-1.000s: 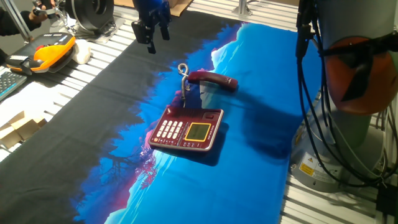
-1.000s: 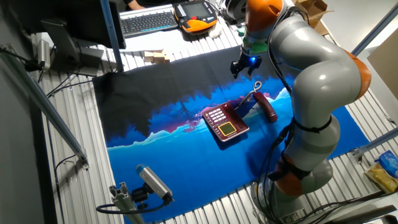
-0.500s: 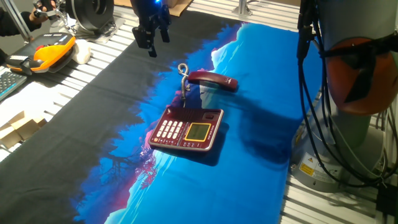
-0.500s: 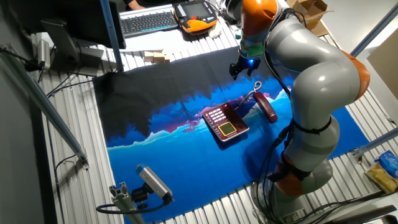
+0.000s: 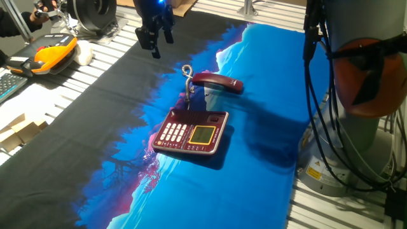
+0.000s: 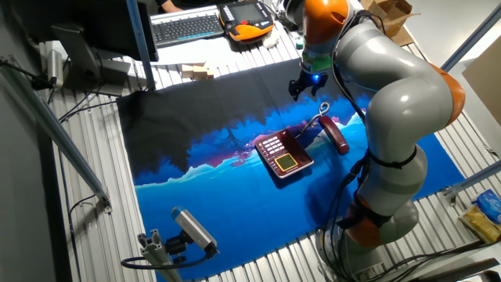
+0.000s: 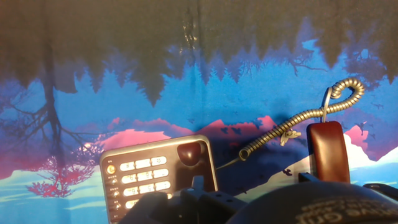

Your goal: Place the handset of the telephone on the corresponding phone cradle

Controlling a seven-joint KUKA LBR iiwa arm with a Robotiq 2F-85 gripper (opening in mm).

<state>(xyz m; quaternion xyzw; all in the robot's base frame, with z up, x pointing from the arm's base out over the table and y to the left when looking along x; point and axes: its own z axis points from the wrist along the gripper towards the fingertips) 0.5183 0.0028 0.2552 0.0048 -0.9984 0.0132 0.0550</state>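
Observation:
The dark red telephone [image 5: 191,132] lies flat on the blue and black cloth, its keypad and yellow-green display facing up. Its phone cradle [image 5: 198,117], the strip along the far edge, is bare. The maroon handset [image 5: 218,82] lies on the cloth just beyond the base, apart from it, and the curly cord [image 5: 187,76] loops upward between them. My gripper [image 5: 160,43] hangs open above the black part of the cloth, up and left of the handset, holding nothing. The hand view shows the telephone [image 7: 158,174], cradle [image 7: 196,168] and handset [image 7: 328,152] below; my dark fingers show at the bottom.
An orange and black device [image 5: 54,51] and a keyboard [image 6: 188,27] lie on the slatted table beyond the cloth. Wooden blocks [image 6: 197,72] sit by the cloth's edge. The arm's base and cables [image 5: 356,95] stand at the right.
The gripper shifted slightly a second ago and has held still since. Handset and telephone have not moved.

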